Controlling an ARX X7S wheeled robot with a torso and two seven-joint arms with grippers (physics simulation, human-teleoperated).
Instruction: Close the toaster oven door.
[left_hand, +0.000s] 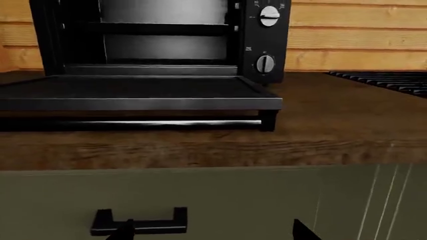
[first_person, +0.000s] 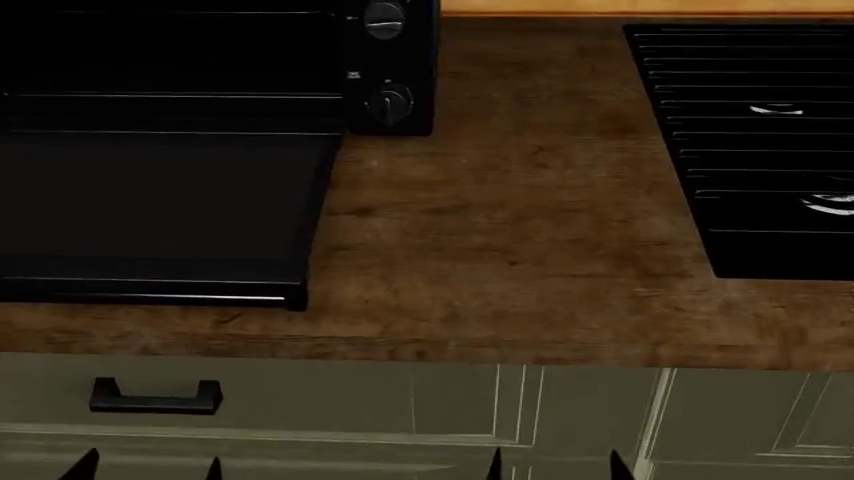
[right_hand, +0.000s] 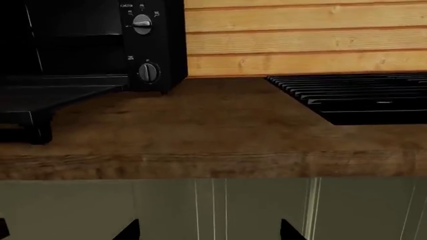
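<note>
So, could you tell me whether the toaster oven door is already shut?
No, the toaster oven door lies folded down flat over the wooden countertop, leaving the toaster oven cavity open.

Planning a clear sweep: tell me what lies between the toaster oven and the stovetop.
Only bare brown wooden countertop separates the black boxy toaster oven from the black ridged stovetop, per head view.

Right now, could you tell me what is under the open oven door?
Under the door hangs its silver handle, just above the wooden counter. The counter farther back beneath it is covered from view.
</note>
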